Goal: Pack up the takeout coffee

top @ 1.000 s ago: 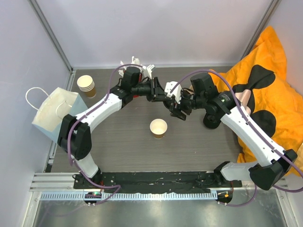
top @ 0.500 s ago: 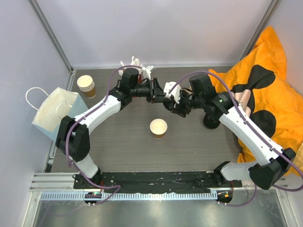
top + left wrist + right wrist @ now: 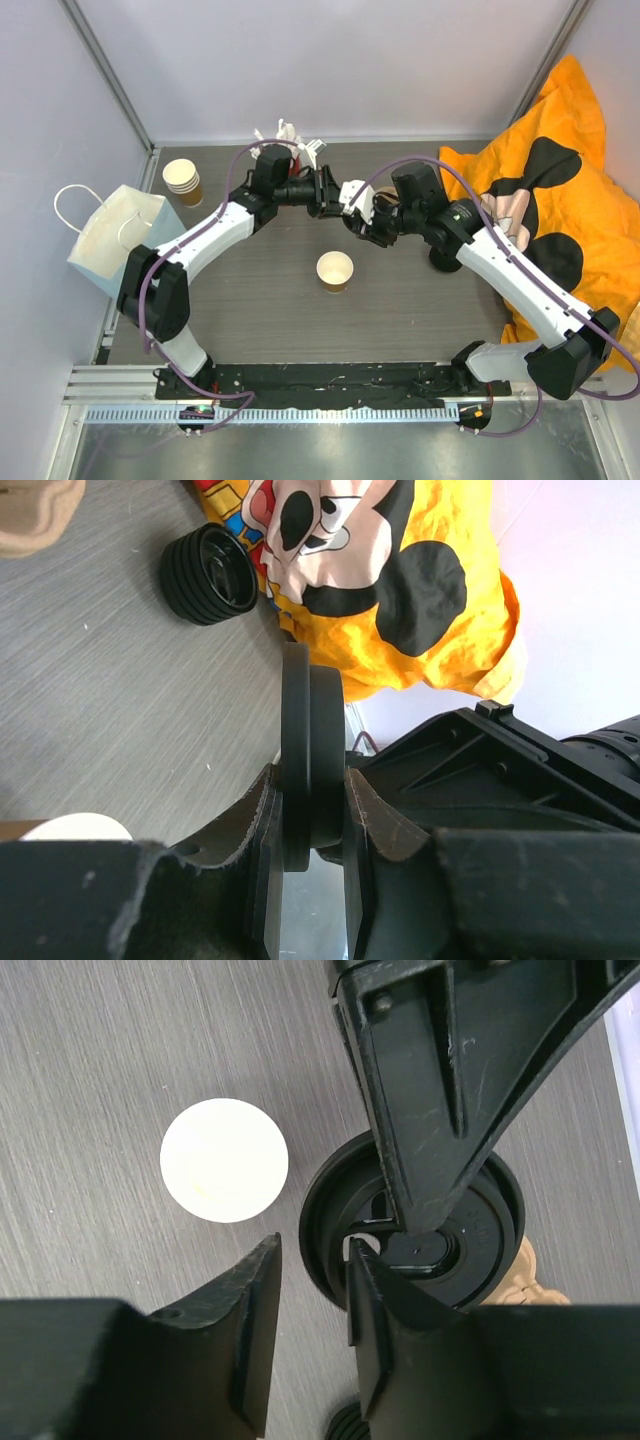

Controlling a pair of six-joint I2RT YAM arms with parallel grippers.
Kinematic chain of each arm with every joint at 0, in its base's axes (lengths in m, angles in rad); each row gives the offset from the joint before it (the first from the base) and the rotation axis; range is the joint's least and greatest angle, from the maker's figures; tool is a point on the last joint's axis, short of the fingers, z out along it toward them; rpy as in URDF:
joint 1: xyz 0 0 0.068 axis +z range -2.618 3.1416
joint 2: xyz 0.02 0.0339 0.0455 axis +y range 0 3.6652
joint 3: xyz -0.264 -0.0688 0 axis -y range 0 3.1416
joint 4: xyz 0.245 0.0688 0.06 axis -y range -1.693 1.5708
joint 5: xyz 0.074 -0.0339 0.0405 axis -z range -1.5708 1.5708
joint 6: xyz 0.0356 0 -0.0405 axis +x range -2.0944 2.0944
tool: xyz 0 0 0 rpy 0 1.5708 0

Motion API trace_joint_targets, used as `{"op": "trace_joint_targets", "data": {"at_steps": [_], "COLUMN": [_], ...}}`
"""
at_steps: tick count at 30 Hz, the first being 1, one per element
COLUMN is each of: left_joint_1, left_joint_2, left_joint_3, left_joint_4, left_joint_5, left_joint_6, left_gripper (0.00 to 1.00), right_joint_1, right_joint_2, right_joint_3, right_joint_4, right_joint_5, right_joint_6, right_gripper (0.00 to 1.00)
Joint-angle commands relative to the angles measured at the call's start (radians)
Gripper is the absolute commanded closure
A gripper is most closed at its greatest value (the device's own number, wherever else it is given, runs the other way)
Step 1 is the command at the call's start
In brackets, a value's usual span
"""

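Observation:
The tan paper cup (image 3: 335, 270) stands open and upright mid-table, and from above in the right wrist view (image 3: 224, 1160) its white inside shows. My left gripper (image 3: 310, 790) is shut on a black plastic lid (image 3: 310, 710), held on edge above the table behind the cup. In the top view the left gripper (image 3: 335, 203) and right gripper (image 3: 362, 228) meet tip to tip. My right gripper (image 3: 310, 1290) is open, and its jaws straddle the rim of the lid (image 3: 410, 1225). The lid sits behind the cup, not over it.
A stack of black lids (image 3: 445, 258) sits under the right arm. A cardboard carrier (image 3: 530, 1275) lies below the lid. A stack of tan cups (image 3: 183, 180) and a white paper bag (image 3: 115, 240) are at the left. An orange cartoon cloth (image 3: 560, 190) fills the right side.
My right gripper has moved down a little, so its open jaws are now at the lid's rim. The left gripper shifted slightly. The cup has not moved.

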Motion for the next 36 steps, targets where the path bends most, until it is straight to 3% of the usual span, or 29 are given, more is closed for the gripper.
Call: {"op": "trace_joint_targets", "data": {"at_steps": [1, 5, 13, 16, 22, 23, 29, 32, 36], "left_joint_1": [0.001, 0.001, 0.005, 0.010, 0.028, 0.036, 0.077, 0.120, 0.183], "left_joint_2": [-0.055, -0.058, -0.065, -0.066, -0.077, -0.081, -0.104, -0.134, -0.184], "left_joint_3": [0.001, 0.000, -0.004, -0.002, -0.005, -0.005, -0.005, -0.002, 0.009], "left_joint_4": [0.064, 0.068, 0.070, 0.072, 0.078, 0.081, 0.090, 0.053, -0.124], "left_joint_5": [0.033, 0.036, 0.038, 0.041, 0.044, 0.049, 0.064, 0.062, 0.029], "left_joint_6": [-0.024, -0.026, -0.026, -0.029, -0.031, -0.031, -0.028, 0.014, 0.246], "left_gripper": [0.81, 0.82, 0.80, 0.76, 0.50, 0.40, 0.09, 0.00, 0.00], "right_joint_1": [0.010, 0.018, 0.019, 0.021, 0.025, 0.027, 0.039, 0.047, 0.048], "right_joint_2": [0.012, 0.015, 0.009, 0.009, 0.015, 0.020, 0.037, 0.043, 0.051], "right_joint_3": [-0.009, -0.011, -0.008, -0.008, 0.029, 0.052, 0.121, 0.164, 0.207], "right_joint_4": [0.034, 0.036, 0.025, 0.016, -0.031, -0.045, -0.137, -0.188, -0.239], "right_joint_5": [0.025, 0.032, 0.052, 0.052, 0.043, 0.040, 0.023, 0.009, -0.014], "right_joint_6": [0.000, 0.000, -0.019, -0.022, -0.017, -0.017, -0.019, -0.016, -0.013], "right_gripper": [0.68, 0.79, 0.83, 0.84, 0.90, 0.90, 0.90, 0.91, 0.91]}}
